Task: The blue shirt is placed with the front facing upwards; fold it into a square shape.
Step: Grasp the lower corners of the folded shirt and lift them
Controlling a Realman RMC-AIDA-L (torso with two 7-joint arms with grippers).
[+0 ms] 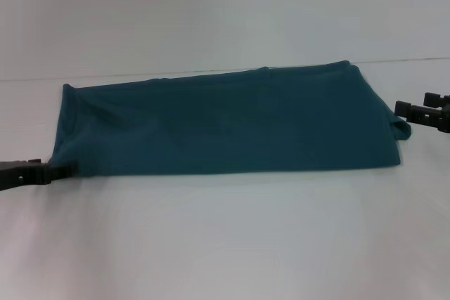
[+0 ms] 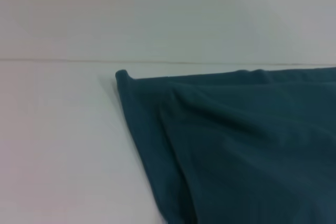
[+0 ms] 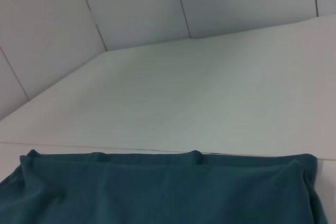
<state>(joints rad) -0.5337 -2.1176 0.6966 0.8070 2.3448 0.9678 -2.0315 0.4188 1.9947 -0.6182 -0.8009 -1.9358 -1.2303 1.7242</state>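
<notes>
The blue shirt (image 1: 232, 124) lies on the white table as a long, flat band running left to right, with plain fabric on top and no print showing. My left gripper (image 1: 62, 171) sits low at the shirt's near-left corner, its tip against the cloth edge. My right gripper (image 1: 399, 109) hovers just off the shirt's right end, beside a small bulge of fabric. The left wrist view shows the shirt (image 2: 247, 145) with one folded corner. In the right wrist view the shirt (image 3: 157, 192) shows its far edge. Neither wrist view shows fingers.
The white table (image 1: 225, 244) stretches in front of the shirt toward me. Behind the shirt, the table's far edge (image 1: 176, 74) meets a pale wall. Nothing else stands on the surface.
</notes>
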